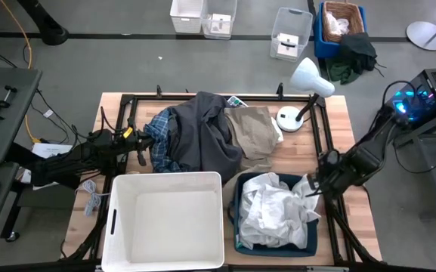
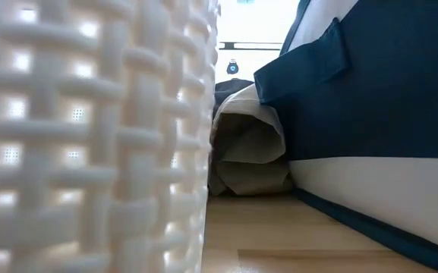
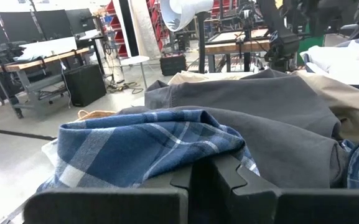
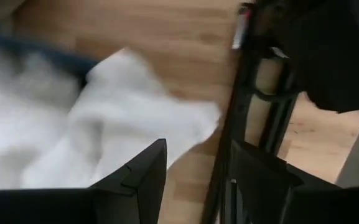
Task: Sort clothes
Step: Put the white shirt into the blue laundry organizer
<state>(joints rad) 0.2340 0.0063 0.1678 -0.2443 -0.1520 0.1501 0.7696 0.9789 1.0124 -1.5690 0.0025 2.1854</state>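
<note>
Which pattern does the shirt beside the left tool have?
Blue-and-white plaid shirt; the left wrist view shows it best.

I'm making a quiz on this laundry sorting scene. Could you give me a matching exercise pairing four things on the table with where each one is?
Things:
1. white garment
2. plaid shirt
3. khaki garment
4. white basket

Places:
A. beside the left gripper, under the dark grey garment
B. in the blue bin, next to the right gripper
C. near the desk lamp
D. at the table's front, nothing inside

Pairs: 1-B, 2-A, 3-C, 4-D
</note>
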